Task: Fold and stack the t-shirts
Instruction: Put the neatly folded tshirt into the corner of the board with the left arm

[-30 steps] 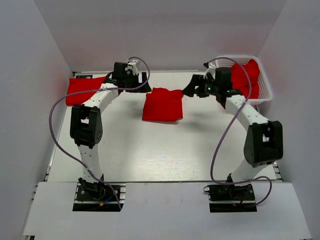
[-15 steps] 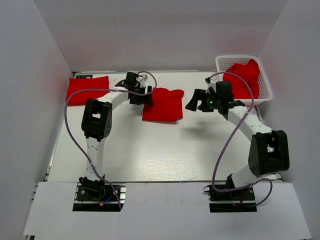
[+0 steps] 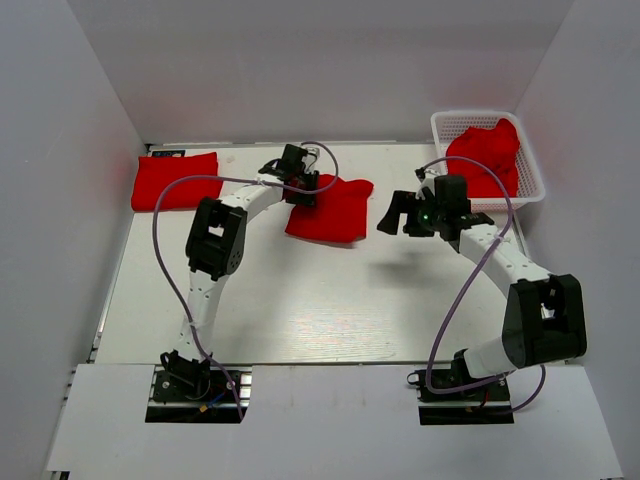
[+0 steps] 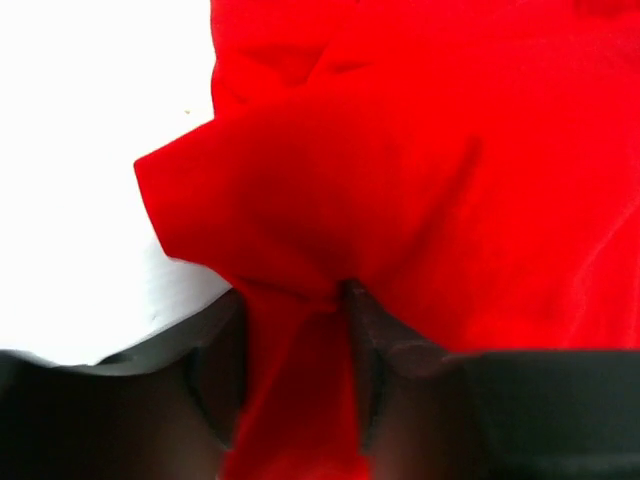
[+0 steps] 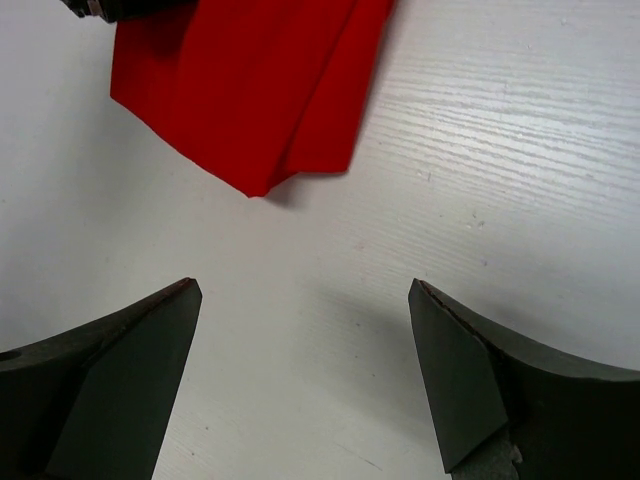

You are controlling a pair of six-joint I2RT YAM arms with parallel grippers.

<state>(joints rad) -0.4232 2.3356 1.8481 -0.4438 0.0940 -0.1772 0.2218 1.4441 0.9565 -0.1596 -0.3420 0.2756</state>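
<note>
The left fingers [image 4: 400, 365] are closing around a bunched fold at the far left corner of the middle t-shirt [image 3: 335, 212], which lies mid-bench. The right fingers [image 5: 115, 385] are spread wide and hold nothing, over bare bench [image 3: 300, 300] just right of that shirt. Red cloth lies in three places: this shirt, a folded t-shirt [image 3: 175, 180] far left, and a heap [image 3: 485, 155], its number unclear, in the white basket [image 3: 462, 121] far right.

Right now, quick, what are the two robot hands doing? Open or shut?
Left gripper: closing on the middle t-shirt, not yet shut.
Right gripper: open, holding nothing, above the table.
</note>
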